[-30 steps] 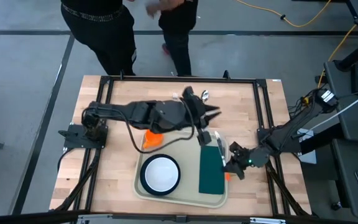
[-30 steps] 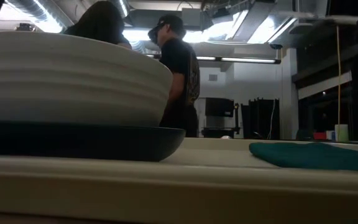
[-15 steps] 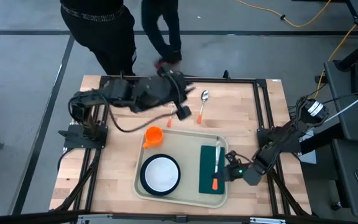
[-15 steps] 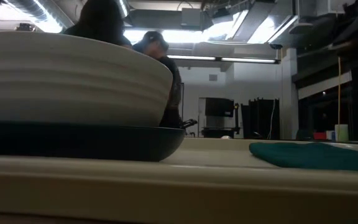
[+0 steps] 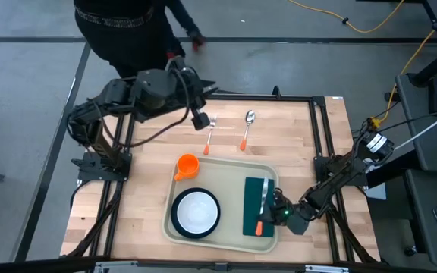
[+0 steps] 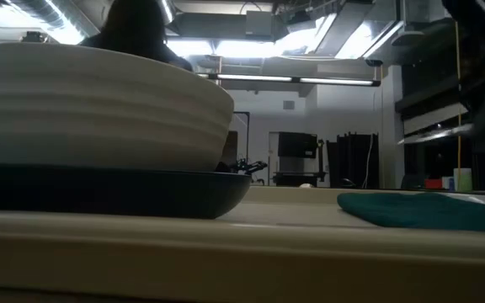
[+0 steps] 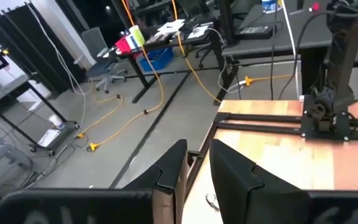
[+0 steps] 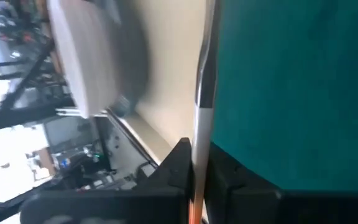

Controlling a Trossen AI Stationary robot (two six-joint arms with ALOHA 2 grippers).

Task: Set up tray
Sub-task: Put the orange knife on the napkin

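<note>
L arm (image 5: 200, 120) swung back off tray (image 5: 220, 164); R gripper (image 5: 273, 214) clamps knife (image 5: 262, 206) over napkin (image 5: 253, 206).

An overhead camera looks straight down on the whole table. A low camera sits at tabletop height, very close to the tray (image 6: 226, 244) and facing the room beyond. Both show the green napkin (image 5: 255, 206).

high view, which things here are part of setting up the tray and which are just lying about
Part of the job:
- tray
- dark plate with white bowl
- green napkin
- orange-handled knife, pinched in the right claw
- orange cup
- fork and spoon, off the tray

Lying about:
- yellow cable on the floor
- person behind the table
</note>
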